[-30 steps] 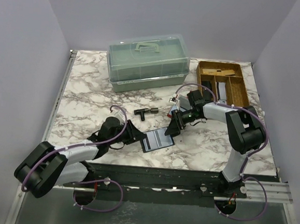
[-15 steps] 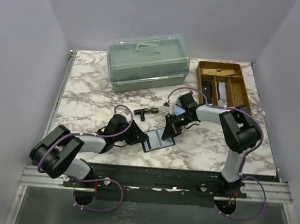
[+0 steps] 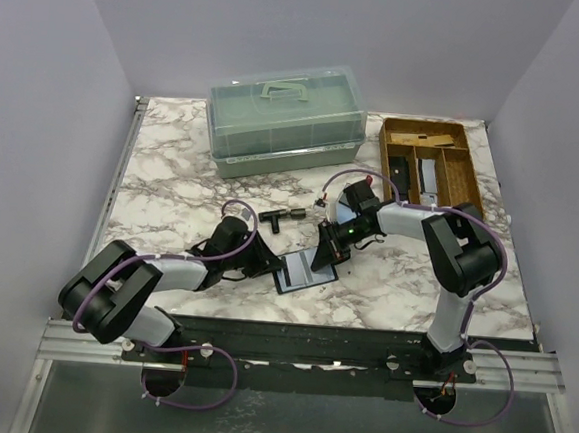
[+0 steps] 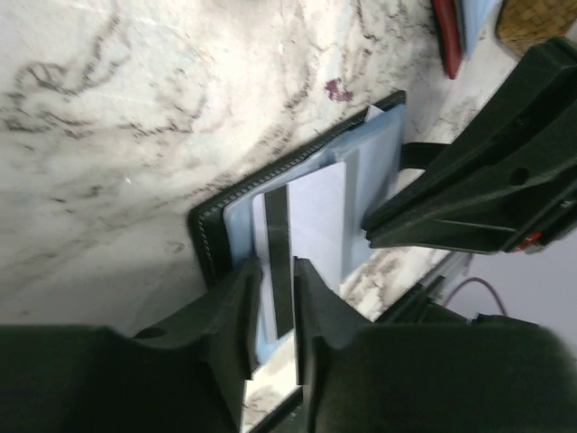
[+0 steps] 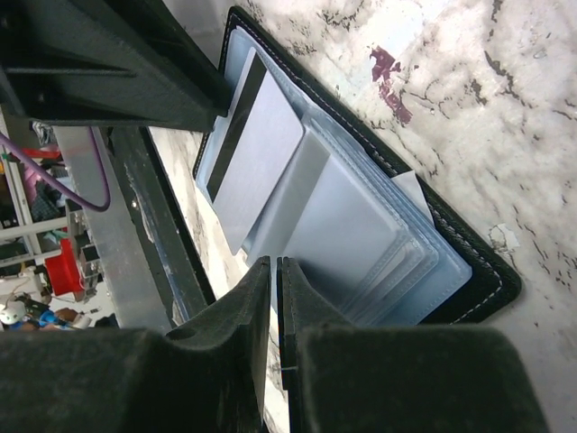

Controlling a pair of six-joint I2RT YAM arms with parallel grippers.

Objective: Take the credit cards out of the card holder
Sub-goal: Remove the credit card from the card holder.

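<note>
Left gripper (image 4: 276,267) fingers narrowly parted over the striped end of the grey card (image 4: 315,212), grip unclear. Right gripper (image 5: 274,263) jaws nearly together at the card holder (image 4: 204,234) edge, hold unclear. Grey card lying on the open card holder; pale blue cards (image 5: 361,234) in its pockets.

A robotics lab test cell, not a home or shop. Plain pale walls (image 3: 37,106) box in a marble-patterned table (image 3: 173,167) on three sides. Two arms, left (image 3: 165,272) and right (image 3: 457,250), are bolted to a metal rail (image 3: 518,370) along the table's near edge, with purple cables (image 3: 238,209) looped in the open and bare sheet metal (image 3: 303,428) below. The props look staged: a clear lidded box (image 3: 285,121) at the far edge, a wooden tray (image 3: 470,176) in the far right corner, and a card holder (image 3: 300,275) near the near edge.
</note>
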